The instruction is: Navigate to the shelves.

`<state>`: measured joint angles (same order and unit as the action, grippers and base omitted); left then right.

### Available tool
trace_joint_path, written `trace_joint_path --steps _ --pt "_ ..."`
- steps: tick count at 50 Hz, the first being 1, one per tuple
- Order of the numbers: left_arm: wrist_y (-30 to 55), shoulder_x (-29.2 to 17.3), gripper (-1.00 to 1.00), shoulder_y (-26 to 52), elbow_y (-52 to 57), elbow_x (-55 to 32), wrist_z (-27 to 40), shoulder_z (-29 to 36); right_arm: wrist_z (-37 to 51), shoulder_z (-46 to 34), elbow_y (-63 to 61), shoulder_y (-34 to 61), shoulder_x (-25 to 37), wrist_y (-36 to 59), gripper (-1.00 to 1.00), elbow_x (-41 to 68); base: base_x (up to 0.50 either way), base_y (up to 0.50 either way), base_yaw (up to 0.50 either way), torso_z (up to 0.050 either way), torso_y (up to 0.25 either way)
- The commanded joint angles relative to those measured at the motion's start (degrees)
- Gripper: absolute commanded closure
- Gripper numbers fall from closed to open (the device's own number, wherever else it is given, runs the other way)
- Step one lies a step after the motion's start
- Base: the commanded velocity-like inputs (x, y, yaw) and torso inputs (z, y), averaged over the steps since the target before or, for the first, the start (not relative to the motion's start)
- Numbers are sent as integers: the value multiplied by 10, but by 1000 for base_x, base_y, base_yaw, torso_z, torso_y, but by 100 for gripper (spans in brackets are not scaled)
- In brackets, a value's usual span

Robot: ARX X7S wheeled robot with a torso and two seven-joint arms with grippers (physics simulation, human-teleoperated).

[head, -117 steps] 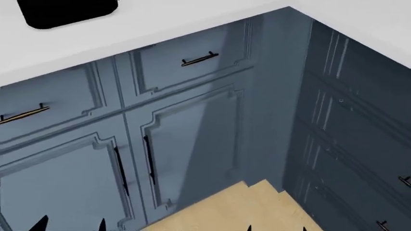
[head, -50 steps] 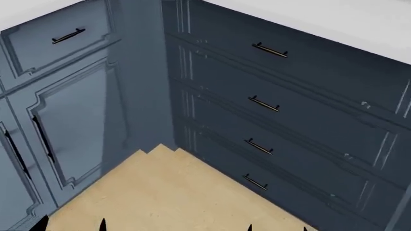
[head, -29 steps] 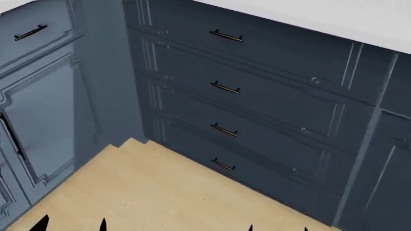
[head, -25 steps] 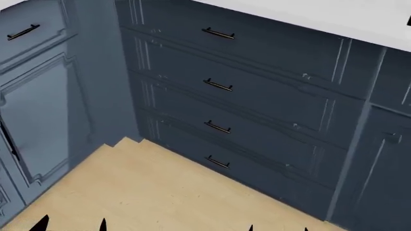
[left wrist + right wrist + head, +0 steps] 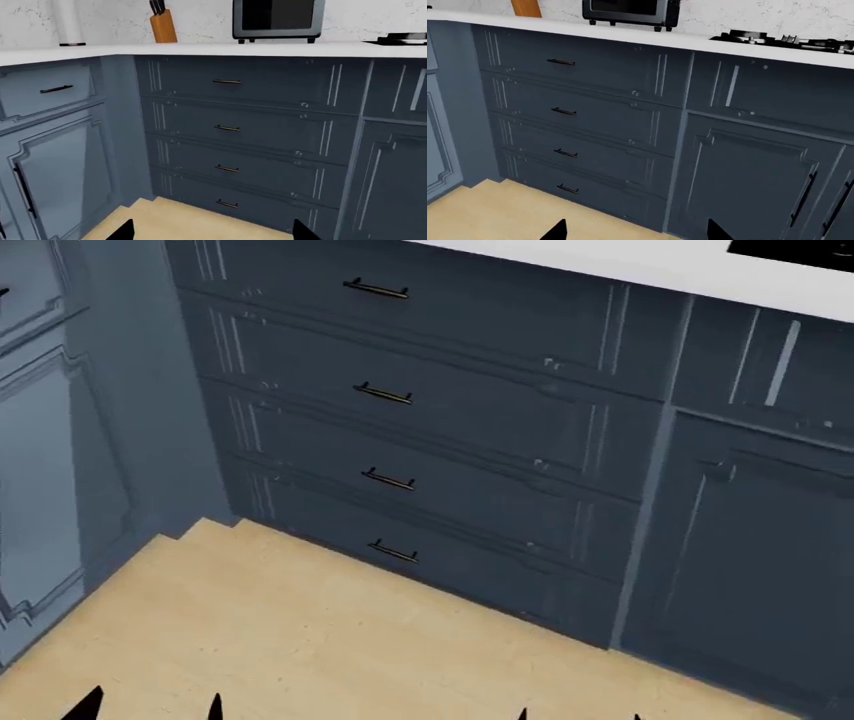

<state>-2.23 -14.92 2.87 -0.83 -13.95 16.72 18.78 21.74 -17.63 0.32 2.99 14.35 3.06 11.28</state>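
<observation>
We're swinging right, and the corner where the two cabinet runs meet has slid away to the left in the head view. The drawer stack (image 5: 380,420) that sat on the right a second ago now lies ahead of the left gripper (image 5: 150,706). A tall cabinet door (image 5: 747,560) has come in ahead and to the right of the right gripper (image 5: 577,714). So the base is turning, but no shelves show in any view yet; we judge there's more rotation or travel to come.

Both pincers are held low in front of us. Only the dark tips of each show, set apart with nothing between them, so we read them as released and empty.

Up on the white countertop (image 5: 200,50), beyond the left gripper, stand a knife block (image 5: 163,25) and a toaster oven (image 5: 277,19). A stove top (image 5: 780,39) sits up and right of the right gripper.

Bare wooden floor (image 5: 307,640) lies just ahead of both grippers. The cabinet fronts hem it in ahead and left, so open room looks to be rightward.
</observation>
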Motion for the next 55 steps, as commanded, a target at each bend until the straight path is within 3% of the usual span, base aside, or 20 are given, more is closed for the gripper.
trace_joint_path --steps 1,55 --pt "-1 -1 -100 3 -4 -2 1 3 2 -3 1 4 1 4 -100 2 -118 264 -234 0 0" --pt "-4 -8 -100 7 -6 -8 10 12 9 -10 1 3 8 -8 -100 17 -87 266 -425 0 0"
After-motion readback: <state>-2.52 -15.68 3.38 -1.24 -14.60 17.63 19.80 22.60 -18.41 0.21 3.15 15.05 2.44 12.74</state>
